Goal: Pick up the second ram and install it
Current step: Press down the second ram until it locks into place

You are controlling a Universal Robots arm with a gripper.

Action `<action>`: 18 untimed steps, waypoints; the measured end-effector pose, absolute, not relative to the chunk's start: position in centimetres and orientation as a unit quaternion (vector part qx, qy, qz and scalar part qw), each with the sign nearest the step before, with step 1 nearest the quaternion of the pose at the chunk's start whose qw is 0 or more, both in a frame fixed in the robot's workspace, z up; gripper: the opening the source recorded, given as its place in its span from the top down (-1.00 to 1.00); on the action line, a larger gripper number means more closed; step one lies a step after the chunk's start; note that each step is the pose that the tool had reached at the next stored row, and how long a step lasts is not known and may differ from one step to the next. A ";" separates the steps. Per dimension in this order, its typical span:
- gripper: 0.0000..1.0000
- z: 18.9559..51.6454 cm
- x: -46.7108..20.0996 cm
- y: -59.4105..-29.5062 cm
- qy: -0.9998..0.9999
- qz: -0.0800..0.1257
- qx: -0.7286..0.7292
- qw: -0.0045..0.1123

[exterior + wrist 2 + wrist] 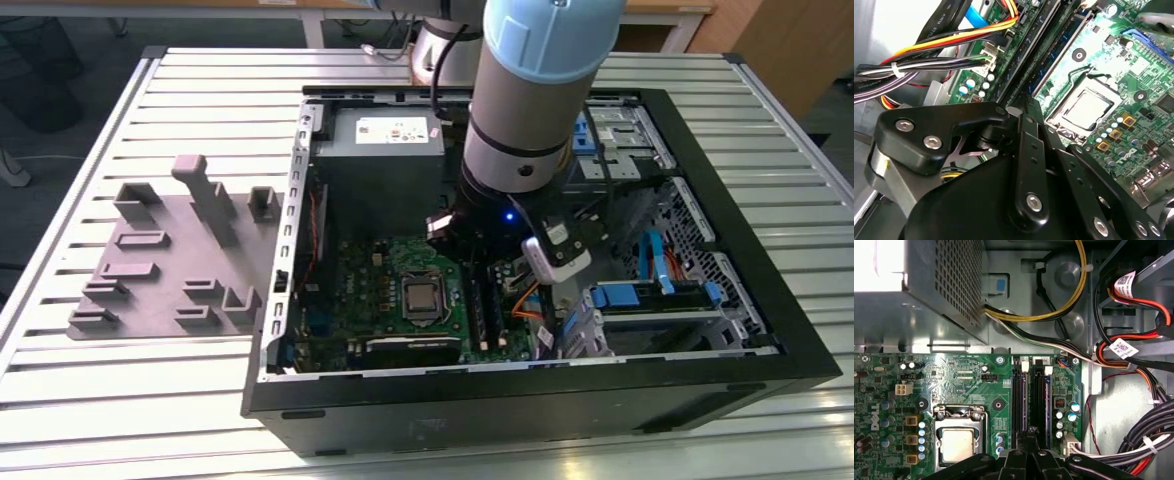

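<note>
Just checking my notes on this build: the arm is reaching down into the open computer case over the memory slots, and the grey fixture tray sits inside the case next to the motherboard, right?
Not quite. The grey fixture tray lies outside the computer case, on the slatted table at the exterior view's left. The rest holds: the gripper is down over the memory slots beside the motherboard.

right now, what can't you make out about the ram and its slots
- First wrist view: the gripper covers the near end of the ram slots; whether the second ram is seated there cannot be told.
- Second wrist view: the gripper's body blocks the slots' near part; the top edge cuts off their far end.
- Exterior view: the arm covers the slots' far end; sticks in them are too small to tell apart.
</note>
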State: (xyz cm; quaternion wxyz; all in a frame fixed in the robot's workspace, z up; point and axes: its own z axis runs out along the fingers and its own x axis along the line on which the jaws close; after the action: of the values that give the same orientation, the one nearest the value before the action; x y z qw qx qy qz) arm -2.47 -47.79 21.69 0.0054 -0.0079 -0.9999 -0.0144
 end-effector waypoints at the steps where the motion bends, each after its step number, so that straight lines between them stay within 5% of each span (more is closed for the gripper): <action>1: 0.79 21.6 -2.5 -47.8 -1.000 -0.014 -0.008 0.006; 18: 0.79 24.4 -2.5 -47.8 -1.000 -0.015 -0.008 0.005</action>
State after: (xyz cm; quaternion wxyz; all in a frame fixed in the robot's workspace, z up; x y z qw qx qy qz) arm -2.50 -47.78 24.39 0.0054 -0.0079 -0.9998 -0.0146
